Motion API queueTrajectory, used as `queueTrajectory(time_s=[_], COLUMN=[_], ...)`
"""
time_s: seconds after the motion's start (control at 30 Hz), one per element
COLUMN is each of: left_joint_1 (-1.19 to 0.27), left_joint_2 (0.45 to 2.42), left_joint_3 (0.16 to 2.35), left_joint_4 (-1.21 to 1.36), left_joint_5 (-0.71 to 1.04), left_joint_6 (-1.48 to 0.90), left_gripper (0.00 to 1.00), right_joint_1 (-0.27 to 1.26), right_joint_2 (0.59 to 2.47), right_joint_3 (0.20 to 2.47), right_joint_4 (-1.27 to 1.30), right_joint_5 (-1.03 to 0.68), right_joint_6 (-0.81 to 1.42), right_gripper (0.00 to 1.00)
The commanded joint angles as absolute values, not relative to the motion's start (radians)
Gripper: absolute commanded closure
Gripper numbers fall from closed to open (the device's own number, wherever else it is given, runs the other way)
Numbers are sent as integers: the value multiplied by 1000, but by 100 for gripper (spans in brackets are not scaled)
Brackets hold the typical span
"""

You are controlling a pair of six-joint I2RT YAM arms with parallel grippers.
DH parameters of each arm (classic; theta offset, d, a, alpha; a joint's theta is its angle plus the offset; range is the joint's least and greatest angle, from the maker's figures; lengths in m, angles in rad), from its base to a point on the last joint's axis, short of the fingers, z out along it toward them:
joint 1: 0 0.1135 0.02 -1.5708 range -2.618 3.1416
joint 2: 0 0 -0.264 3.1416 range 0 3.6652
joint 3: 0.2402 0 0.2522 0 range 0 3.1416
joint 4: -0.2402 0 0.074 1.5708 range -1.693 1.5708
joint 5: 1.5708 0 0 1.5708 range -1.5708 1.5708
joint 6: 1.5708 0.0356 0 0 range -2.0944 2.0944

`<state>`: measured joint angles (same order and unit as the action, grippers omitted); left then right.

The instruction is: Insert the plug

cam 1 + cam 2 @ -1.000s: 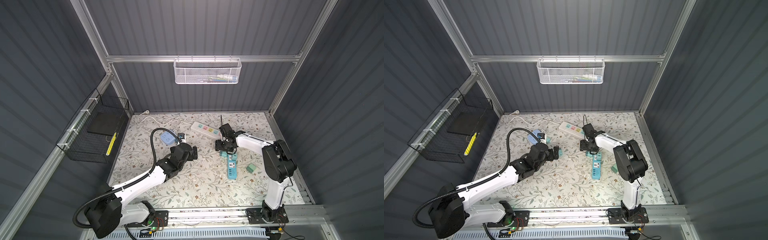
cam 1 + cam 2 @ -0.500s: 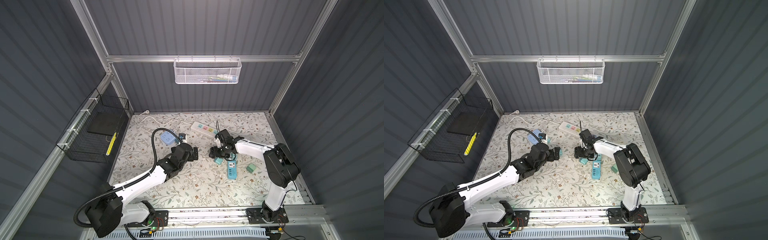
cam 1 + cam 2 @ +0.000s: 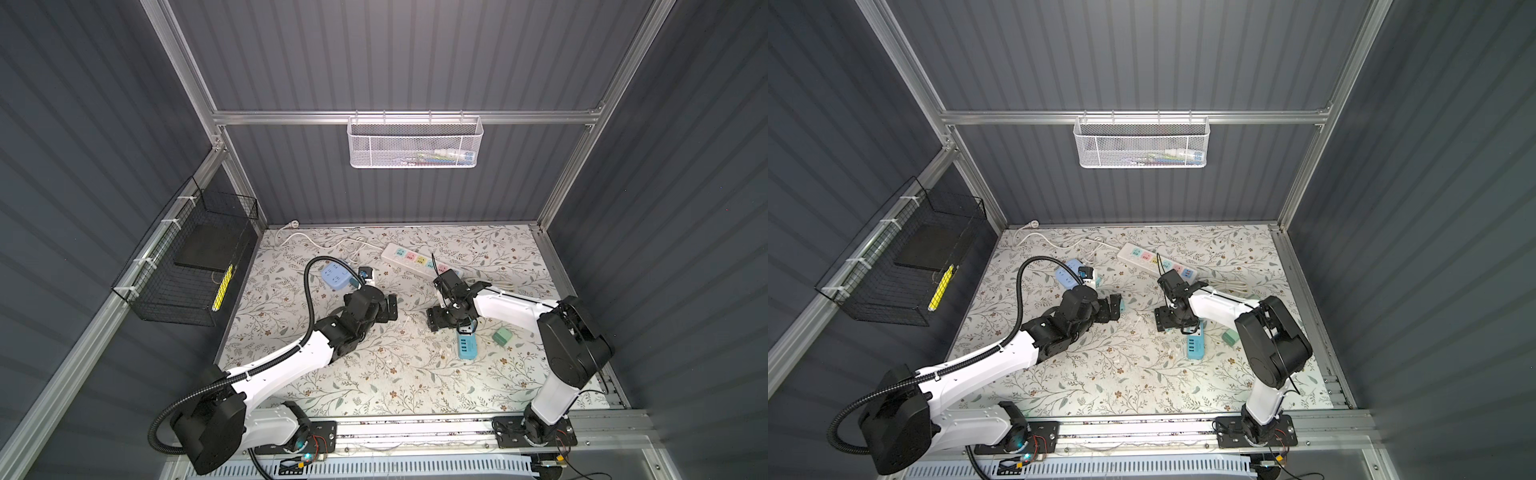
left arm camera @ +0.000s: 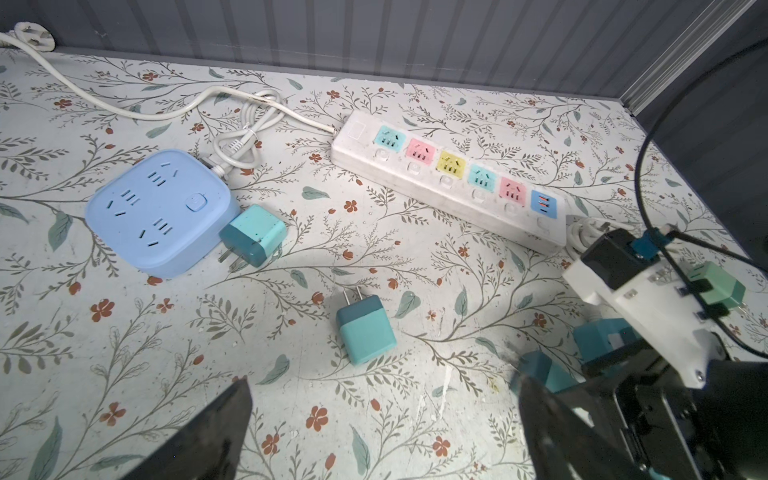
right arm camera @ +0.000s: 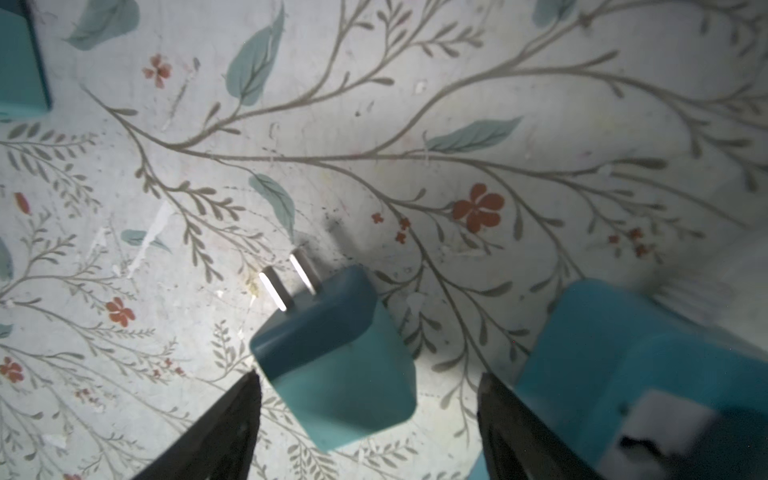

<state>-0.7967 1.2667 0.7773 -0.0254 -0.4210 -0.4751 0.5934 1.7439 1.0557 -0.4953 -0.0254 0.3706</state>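
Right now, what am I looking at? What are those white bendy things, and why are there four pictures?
Those are two robot arms, each ending in a pinching gripper. Two pictures look down from above on the whole flowery table; the two others come from a small camera on each wrist. On the table lie a white power strip, a blue socket block and small teal plugs. The left gripper is open and holds nothing. The right gripper is open too: a teal plug lies between its fingers, not pinched.
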Motion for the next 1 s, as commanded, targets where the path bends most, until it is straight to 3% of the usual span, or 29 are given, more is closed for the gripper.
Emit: queueTrajectory(time_s=[0.0, 0.27, 0.43, 0.57, 0.8, 0.97], left_joint_1=[-790, -790, -790, -790, -790, -790], left_joint_2=[1287, 1344, 1403, 1413, 1366, 1361], left_joint_3=[801, 855, 919, 946, 910, 905], left_joint_4=[-16, -13, -12, -20, -27, -32], left_joint_5=[-404, -379, -347, -339, -346, -347], left_joint_6=[-453, -438, -430, -424, -425, -430], left_gripper=[0, 0, 0, 0, 0, 0], right_joint_1=[593, 588, 567, 560, 562, 581], right_joint_2=[1749, 1740, 1681, 1766, 1805, 1829], right_joint_3=[1068, 1125, 1105, 1153, 1129, 1118], right_joint_4=[-550, -578, -472, -495, -486, -480], right_joint_5=[105, 204, -25, -3, -43, -35], right_joint_6=[349, 319, 297, 279, 275, 273], right_gripper=[19, 21, 20, 22, 34, 55])
